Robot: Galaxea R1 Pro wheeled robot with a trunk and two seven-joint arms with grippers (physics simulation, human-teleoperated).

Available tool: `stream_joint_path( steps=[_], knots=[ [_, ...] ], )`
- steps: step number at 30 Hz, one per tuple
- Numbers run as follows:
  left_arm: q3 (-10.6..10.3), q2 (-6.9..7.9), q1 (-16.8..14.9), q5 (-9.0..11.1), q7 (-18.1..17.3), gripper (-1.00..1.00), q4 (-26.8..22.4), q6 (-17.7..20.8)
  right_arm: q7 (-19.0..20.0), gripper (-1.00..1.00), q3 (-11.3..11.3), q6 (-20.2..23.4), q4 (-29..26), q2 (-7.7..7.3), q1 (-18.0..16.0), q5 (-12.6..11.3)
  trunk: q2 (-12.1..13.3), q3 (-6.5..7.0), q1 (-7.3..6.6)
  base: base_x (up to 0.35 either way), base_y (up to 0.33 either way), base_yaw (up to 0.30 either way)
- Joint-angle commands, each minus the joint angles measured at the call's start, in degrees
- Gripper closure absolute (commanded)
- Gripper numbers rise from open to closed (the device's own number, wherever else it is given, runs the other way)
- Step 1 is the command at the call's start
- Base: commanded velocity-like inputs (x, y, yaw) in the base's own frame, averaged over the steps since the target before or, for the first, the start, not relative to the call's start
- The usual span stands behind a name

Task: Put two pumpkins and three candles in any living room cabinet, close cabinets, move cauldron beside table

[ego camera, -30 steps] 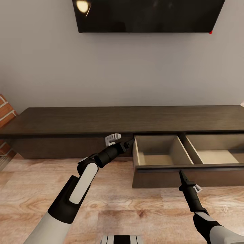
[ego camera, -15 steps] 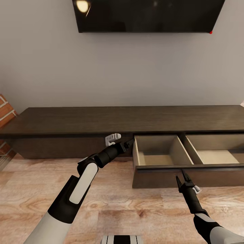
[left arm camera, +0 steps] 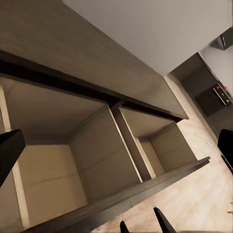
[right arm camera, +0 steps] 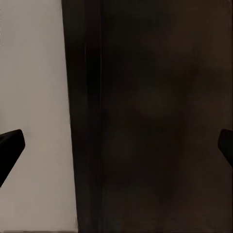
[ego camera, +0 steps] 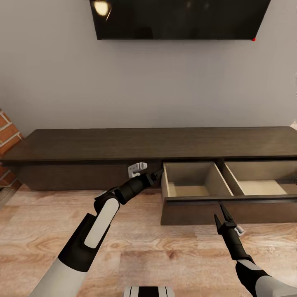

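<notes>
My right gripper (ego camera: pixel 220 214) has its jaws spread in a narrow V with nothing between them. Its tips point up at the dark front panel of the pulled-out drawer (ego camera: pixel 231 211), just short of it. In my right wrist view the two fingertips (right arm camera: pixel 10 148) sit far apart at either edge, with the dark panel close ahead.

My left gripper (ego camera: pixel 156 175) hangs in the air in front of the cabinet (ego camera: pixel 123 144), beside the left wall of the open drawer. In the head view the fingers are too dark against the shadow to read, but in my left wrist view the fingertips (left arm camera: pixel 9 150) stand wide apart, empty, looking along the drawer.

The cabinet runs long from left to right against the grey wall, its long axis lying across my view and its front facing me. Its right-hand drawer is drawn out toward me, showing pale wood compartments side by side (a divider (ego camera: pixel 220 178) splits them). Its left section is closed.

Above hangs a dark television (ego camera: pixel 177 18). A strip of red brick (ego camera: pixel 6 136) shows at the left edge, and the wood floor (ego camera: pixel 165 251) spreads beneath my arms.
</notes>
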Motion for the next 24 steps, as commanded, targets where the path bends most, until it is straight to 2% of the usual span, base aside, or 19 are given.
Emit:
stream_joint_path(
  steps=[1,7,9,12,13,14,17,22,24],
  knots=[
    [0.1,-0.02,0.0,0.3,0.0,-1.00,0.0,0.3,0.2,-1.00,0.4,0.5,0.0,-0.02,0.0,-0.6,0.0,-0.04,-0.04,-0.276,0.000,0.000],
    [0.1,0.00,0.0,0.2,0.0,-1.00,0.0,0.3,0.2,-1.00,0.6,0.4,0.0,-0.02,0.0,-0.5,0.0,-0.04,-0.04,-0.260,0.000,0.000],
    [0.2,0.03,0.0,0.2,0.0,-1.00,0.0,0.3,0.2,-1.00,1.6,0.1,0.0,-0.02,0.0,-0.5,0.0,-0.04,-0.04,-0.239,0.000,0.000],
    [0.2,0.05,0.0,0.1,0.1,-1.00,0.0,0.4,0.2,-1.00,4.8,-1.6,0.0,-0.02,0.0,-0.5,0.0,-0.04,-0.04,-0.235,0.000,0.000],
    [0.3,0.08,0.0,0.0,0.1,-1.00,0.0,0.4,0.2,-1.00,7.0,-2.9,0.0,-0.02,0.0,-0.6,0.0,-0.04,-0.04,-0.233,0.000,0.000],
    [0.3,0.12,0.0,-0.1,0.1,-1.00,0.0,0.4,0.2,-1.00,10.4,-5.0,-0.1,0.01,0.0,-0.6,0.0,-0.04,-0.04,-0.195,0.000,0.000],
    [0.4,0.42,0.0,-0.1,0.1,-1.00,0.0,0.4,0.1,-1.00,14.0,-6.6,-0.1,0.00,-0.1,-0.6,0.0,-0.04,-0.04,-0.119,0.000,0.000],
    [0.7,2.25,0.0,-0.2,0.3,-1.00,0.0,0.4,-0.3,-1.00,21.4,-8.1,-0.1,0.02,-0.1,-0.6,0.0,-0.04,-0.04,-0.027,0.000,0.000],
    [1.0,2.93,0.0,-0.2,0.3,-1.00,0.0,0.5,-2.4,-1.00,23.5,-8.8,-0.1,0.00,-0.1,-0.6,0.0,-0.04,-0.04,-0.006,0.000,0.000]
  ],
)
